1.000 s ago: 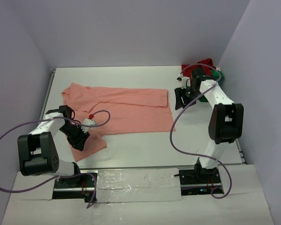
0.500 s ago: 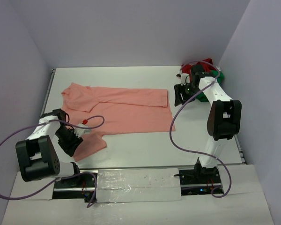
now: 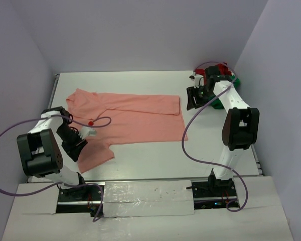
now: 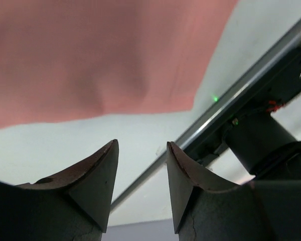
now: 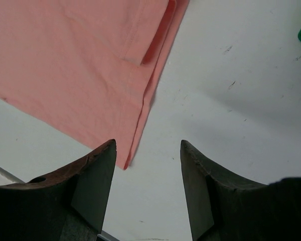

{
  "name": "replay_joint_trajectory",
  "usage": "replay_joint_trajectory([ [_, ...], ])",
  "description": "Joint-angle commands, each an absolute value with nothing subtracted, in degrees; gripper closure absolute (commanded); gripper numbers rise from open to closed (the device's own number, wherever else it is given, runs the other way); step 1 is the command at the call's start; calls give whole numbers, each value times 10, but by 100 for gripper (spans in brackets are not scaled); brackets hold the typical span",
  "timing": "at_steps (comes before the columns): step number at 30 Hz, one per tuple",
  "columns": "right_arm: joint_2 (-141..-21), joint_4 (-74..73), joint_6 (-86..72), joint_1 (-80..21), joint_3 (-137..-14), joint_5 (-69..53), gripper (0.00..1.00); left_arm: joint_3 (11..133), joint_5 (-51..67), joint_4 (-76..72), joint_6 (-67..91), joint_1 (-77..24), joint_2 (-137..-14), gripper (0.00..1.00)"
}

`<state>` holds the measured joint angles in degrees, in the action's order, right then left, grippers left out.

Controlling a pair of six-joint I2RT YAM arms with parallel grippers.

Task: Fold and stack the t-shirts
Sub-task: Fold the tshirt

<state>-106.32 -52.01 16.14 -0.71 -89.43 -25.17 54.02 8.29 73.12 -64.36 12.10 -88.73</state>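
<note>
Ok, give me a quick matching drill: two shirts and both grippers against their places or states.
1 salmon-pink t-shirt
2 dark red t-shirt
3 left gripper
4 right gripper

A bunched in far right corner
B open, over table at pink shirt's right edge
C spread flat mid-table
D open, by pink shirt's near-left corner

Pairs: 1-C, 2-A, 3-D, 4-B

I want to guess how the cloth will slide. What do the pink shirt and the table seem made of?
The pink shirt looks like soft matte cloth, probably cotton knit: stitched hem, gentle creases, a doubled-over edge. The table looks like a hard, smooth white board, perhaps laminate or paint: matte, with faint scuff marks.
</note>
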Motion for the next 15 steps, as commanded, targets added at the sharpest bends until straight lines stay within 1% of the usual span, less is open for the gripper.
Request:
replay_joint_trajectory([
  [1,-1033,-475,149,-4,-852,-271,39,597,170,736,-621,127,-894,48],
  [3,-1018,-450,142,-4,-836,-286,39,609,217,712,-607,134,-882,47],
  [4,-1016,-447,135,-4,-827,-288,40,618,227,701,-599,141,-875,46],
  [5,-1019,-452,134,-4,-825,-292,41,620,234,660,-560,146,-868,46],
  [7,-1025,-461,135,-4,-822,-297,41,634,261,645,-549,161,-848,46],
  [8,-1028,-473,134,-4,-821,-291,41,635,264,627,-509,164,-839,46],
  [9,-1028,-479,134,-4,-817,-285,41,636,265,593,-494,167,-818,45],
  [11,-1022,-503,142,-4,-809,-265,41,638,269,577,-469,173,-795,45],
  [12,-1009,-510,145,-4,-802,-255,41,633,255,512,-437,174,-762,45],
  [13,-1001,-515,147,-4,-785,-237,40,620,228,485,-407,177,-747,44],
  [15,-990,-549,156,-4,-767,-225,39,617,225,462,-383,179,-716,44],
])
